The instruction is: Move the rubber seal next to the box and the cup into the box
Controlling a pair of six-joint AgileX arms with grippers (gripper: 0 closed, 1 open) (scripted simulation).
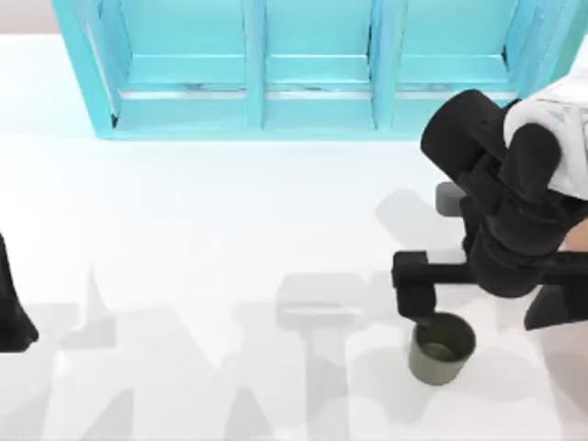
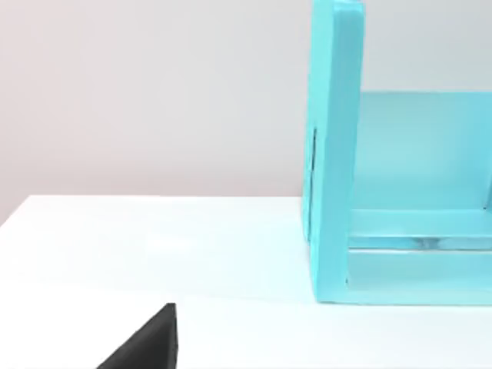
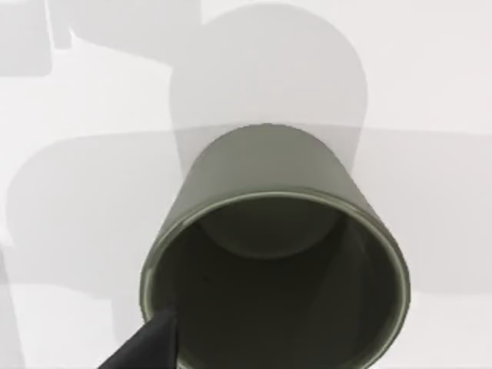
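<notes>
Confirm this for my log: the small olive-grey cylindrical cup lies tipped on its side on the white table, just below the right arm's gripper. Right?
Not quite. The small olive-grey cylindrical cup stands upright, open mouth facing up, as the top view shows. The rest holds: it sits on the white table, just below the right gripper.

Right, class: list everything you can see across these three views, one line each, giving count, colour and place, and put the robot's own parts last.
Small cylindrical cup: one, dark olive-grey, upright near the table's right front, hollow inside.
Shelf unit: one, turquoise, along the table's back edge, with open compartments.
Table: one, white, under everything.
Right gripper: one, black, above the cup, behind it and to its right in the top view; one fingertip at the rim.
Left arm: one, black, parked at the table's left edge.
</notes>
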